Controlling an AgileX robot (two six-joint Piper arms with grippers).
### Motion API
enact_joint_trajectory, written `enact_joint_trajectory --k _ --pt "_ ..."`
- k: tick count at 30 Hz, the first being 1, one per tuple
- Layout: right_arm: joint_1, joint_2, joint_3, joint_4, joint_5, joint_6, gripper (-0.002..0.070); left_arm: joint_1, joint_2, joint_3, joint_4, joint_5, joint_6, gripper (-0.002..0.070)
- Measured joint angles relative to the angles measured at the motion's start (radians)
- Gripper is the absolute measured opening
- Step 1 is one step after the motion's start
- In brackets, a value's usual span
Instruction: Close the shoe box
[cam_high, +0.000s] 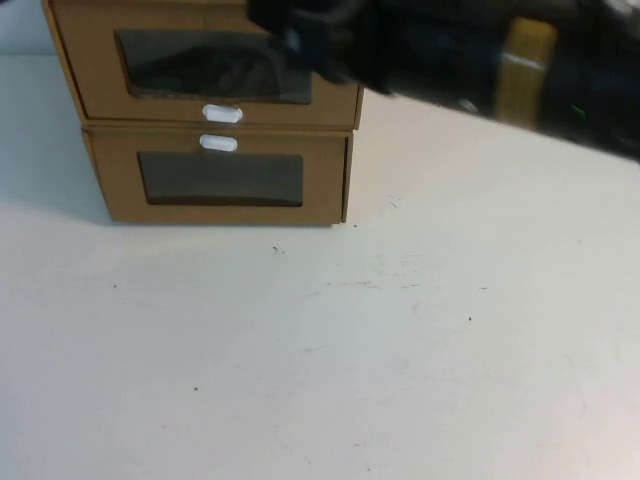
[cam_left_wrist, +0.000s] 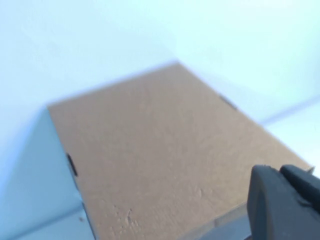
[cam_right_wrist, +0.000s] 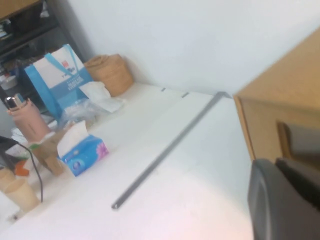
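White table (cam_high: 400, 350): shoe box (cam_high: 90, 60) below left gripper (cam_left_wrist: 285, 200), beside right gripper (cam_right_wrist: 285, 200).

Shoe box (cam_high: 215, 70) atop twin box (cam_high: 220, 178) — table's (cam_high: 400, 350) far-left

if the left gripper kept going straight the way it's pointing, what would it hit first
Probably the flat cardboard top of the shoe box; the left gripper hangs over it. The right gripper sits by its front. Depth is unclear.
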Motion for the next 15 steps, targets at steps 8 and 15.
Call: enact_joint_trajectory --k 8,15 --pt "0.0 -0.308 0.34 0.0 0.032 0.0 -0.0011 0.0 -0.569 0.677 -0.018 -0.336 0.027 -0.0002" --pt "0.0 -0.421 0.465 0.0 0.026 0.002 -0.0011 0.0 -1.036 1.229 -0.02 -0.526 0.04 -0.0002"
